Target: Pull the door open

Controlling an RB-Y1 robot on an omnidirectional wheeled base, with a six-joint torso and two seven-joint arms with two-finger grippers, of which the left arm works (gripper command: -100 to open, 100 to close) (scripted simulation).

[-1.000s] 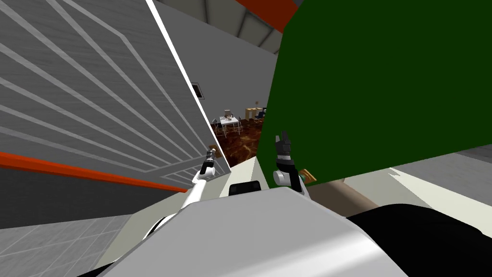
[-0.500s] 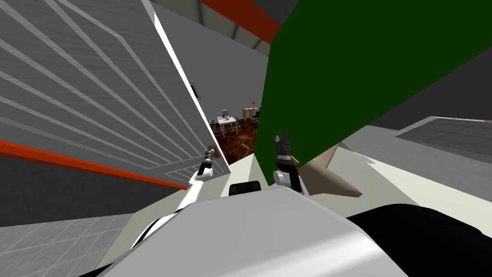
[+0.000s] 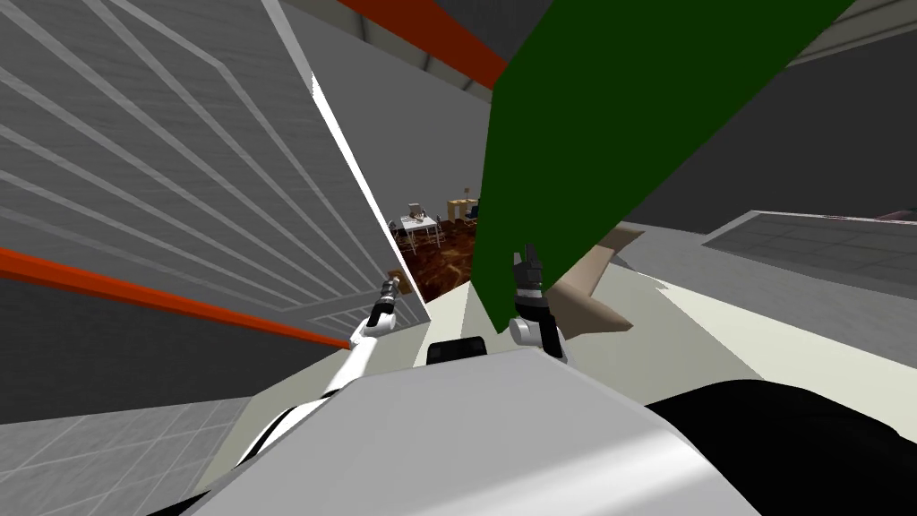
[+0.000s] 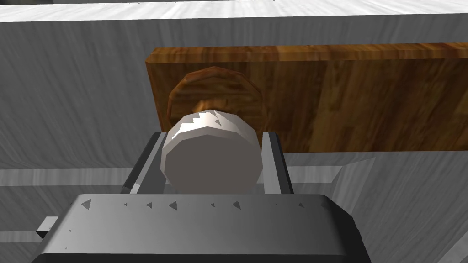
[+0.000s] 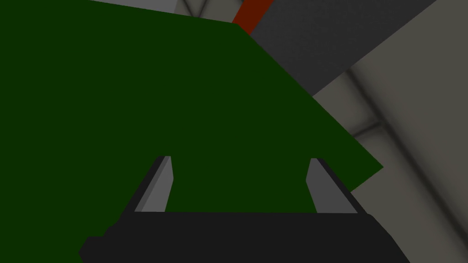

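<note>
Door (image 3: pixel 161 161) at upper left of frame, knob (image 4: pixel 211 153) on its plate (image 4: pixel 365 96), in left claw (image 4: pixel 212 137), right claw (image 3: pixel 527 260) at centre, before panel (image 3: pixel 627 107)

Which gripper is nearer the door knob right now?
Left. The left gripper is shut on the pale knob, fingers pressing its sides, in front of the wooden plate on the grey door. The right gripper is open, apart from it, facing a green panel.

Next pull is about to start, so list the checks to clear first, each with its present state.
1. Left hand shut on the knob: ok.
2. Knob sits between the fingers, both pressing its sides: ok.
3. Grey door ajar, a table visible through the gap: ok.
4. Right hand open, holding nothing: ok.
5. Right hand's clearance from the green panel: cannot tell.
</note>
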